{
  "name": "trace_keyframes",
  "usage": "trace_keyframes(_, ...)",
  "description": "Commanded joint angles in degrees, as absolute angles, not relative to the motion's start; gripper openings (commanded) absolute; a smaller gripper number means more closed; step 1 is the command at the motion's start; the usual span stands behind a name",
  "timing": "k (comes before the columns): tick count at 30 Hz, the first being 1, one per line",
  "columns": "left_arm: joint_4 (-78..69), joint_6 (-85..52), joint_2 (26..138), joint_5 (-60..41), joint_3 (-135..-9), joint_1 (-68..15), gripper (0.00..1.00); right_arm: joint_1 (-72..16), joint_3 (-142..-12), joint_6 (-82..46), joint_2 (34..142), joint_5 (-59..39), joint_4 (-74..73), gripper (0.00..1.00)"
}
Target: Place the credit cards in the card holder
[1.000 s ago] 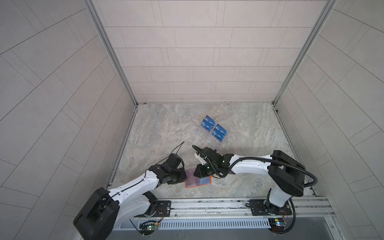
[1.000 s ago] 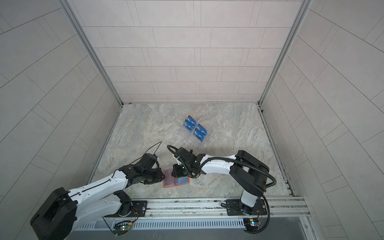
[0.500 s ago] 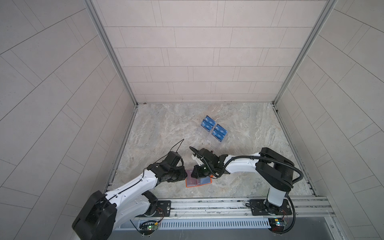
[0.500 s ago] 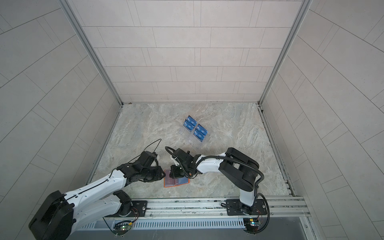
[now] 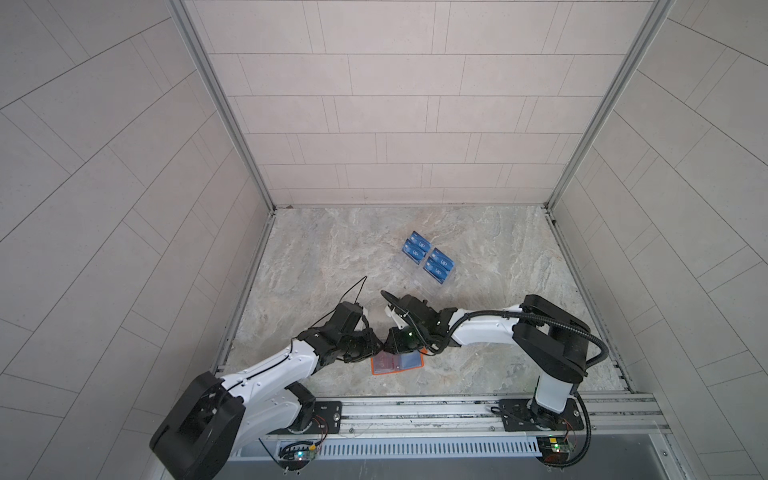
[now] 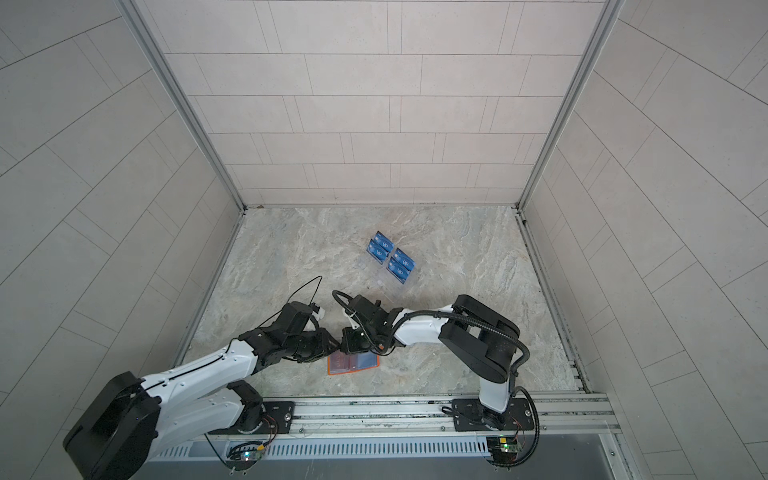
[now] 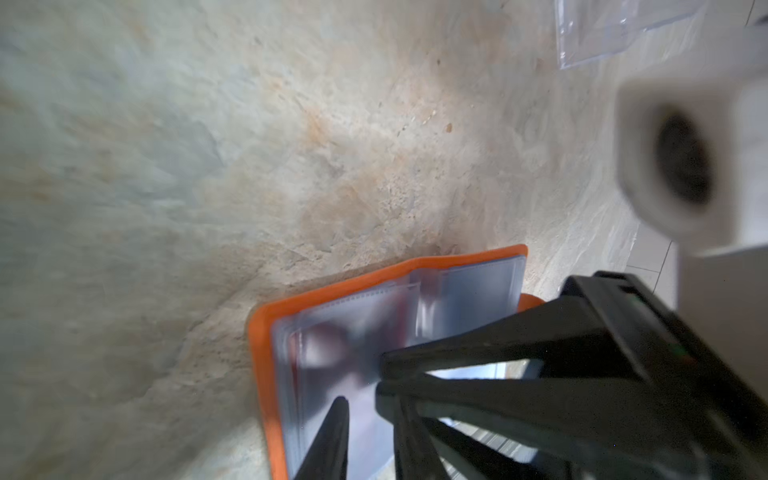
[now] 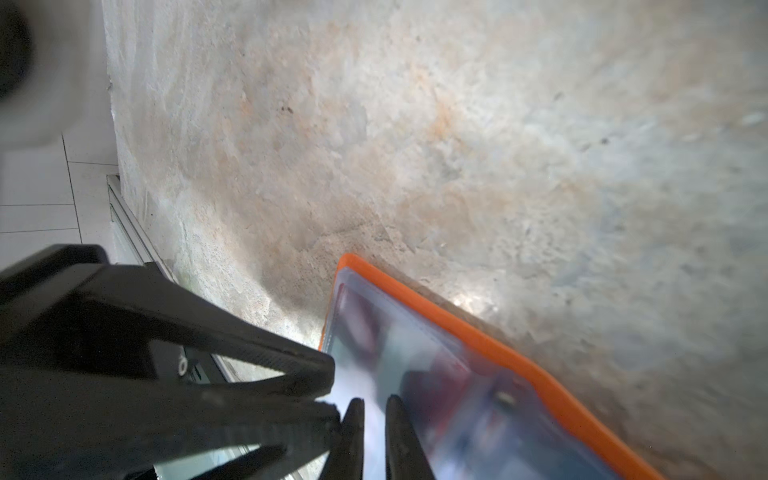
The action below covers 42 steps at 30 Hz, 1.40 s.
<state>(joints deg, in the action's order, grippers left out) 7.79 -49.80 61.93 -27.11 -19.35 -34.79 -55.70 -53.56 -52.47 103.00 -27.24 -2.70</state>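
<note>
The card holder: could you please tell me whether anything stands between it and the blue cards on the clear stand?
No loose object does. Between the blue cards and the open card holder lies bare table, crossed by the right arm's wrist. The left gripper and right gripper both crowd the holder's far edge.

Soft even light on pale tiled walls [image 5: 395, 104], top views sharp but bowed at edges, wrist views blurred, card holder [image 7: 262, 374] sleeves smeared, glare patch on stone floor [image 8: 473, 305].
</note>
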Motion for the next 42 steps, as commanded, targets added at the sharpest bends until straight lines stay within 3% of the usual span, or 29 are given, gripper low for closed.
trace_keyframes(1,3.03,-50.28,63.01,-28.51,-18.06,-34.67,0.25,-54.21,-53.94,-51.1,98.88,-27.13,-1.45,0.15)
trace_keyframes(5,1.21,-50.58,65.69,-28.93,-16.89,-34.63,0.24,-51.21,-56.12,-47.17,96.63,-28.37,1.91,0.15)
trace_keyframes(12,6.46,-48.25,63.99,-28.03,-17.97,-34.68,0.25,-40.27,-71.96,-27.59,95.07,-23.96,28.15,0.22)
trace_keyframes(21,9.45,-46.43,63.92,-27.32,-18.63,-34.67,0.27,-30.15,-90.97,-13.88,104.0,-19.12,44.75,0.26)
trace_keyframes(42,8.26,-46.67,65.48,-28.22,-19.32,-34.63,0.29,-25.84,-102.67,-5.72,114.54,-13.36,53.12,0.29)
